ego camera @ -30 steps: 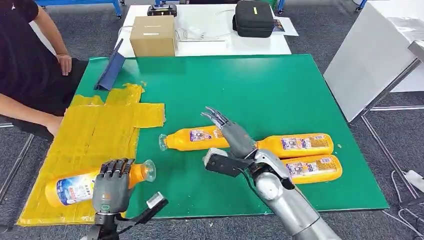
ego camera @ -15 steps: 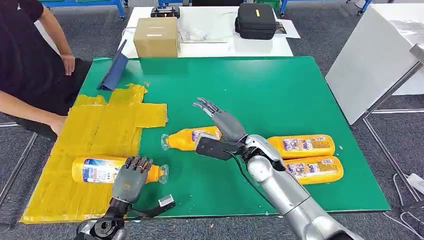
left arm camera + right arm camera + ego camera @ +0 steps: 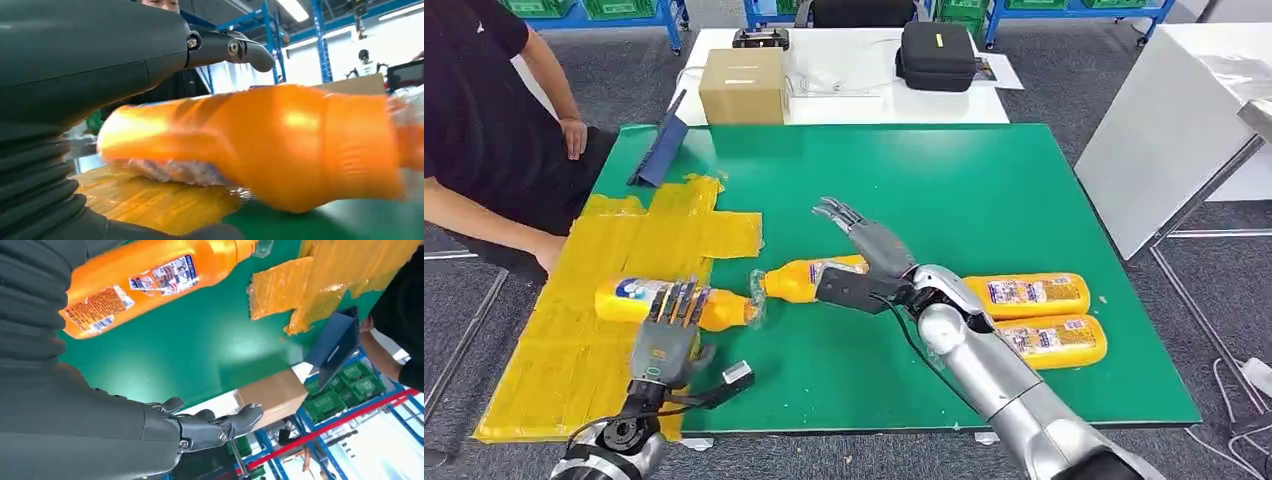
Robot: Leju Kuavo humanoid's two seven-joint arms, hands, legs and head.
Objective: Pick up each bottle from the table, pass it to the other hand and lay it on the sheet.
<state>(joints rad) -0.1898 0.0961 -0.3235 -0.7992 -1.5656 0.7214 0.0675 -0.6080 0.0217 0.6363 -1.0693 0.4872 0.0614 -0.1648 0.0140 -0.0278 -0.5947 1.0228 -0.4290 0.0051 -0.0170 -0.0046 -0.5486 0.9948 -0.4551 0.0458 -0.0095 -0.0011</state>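
While one orange bottle [image 3: 674, 302] lies on the yellow sheet [image 3: 604, 300], left robot hand [image 3: 667, 335] hovers spread beside it; right robot hand [image 3: 869, 245] is spread, empty, over another bottle [image 3: 809, 278] on the green table [image 3: 984, 190].

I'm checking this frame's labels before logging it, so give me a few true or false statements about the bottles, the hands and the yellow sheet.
1. Four orange bottles lie on the green table. True.
2. The bottle on the sheet stands upright. False: it lies on its side, body on the yellow sheet, neck reaching past its edge.
3. The right hand grips a bottle. False: its fingers are spread above the middle bottle, holding nothing.
4. Two bottles lie side by side to the right of the right arm. True.
5. The left hand has its fingers spread at the bottle on the sheet. True.
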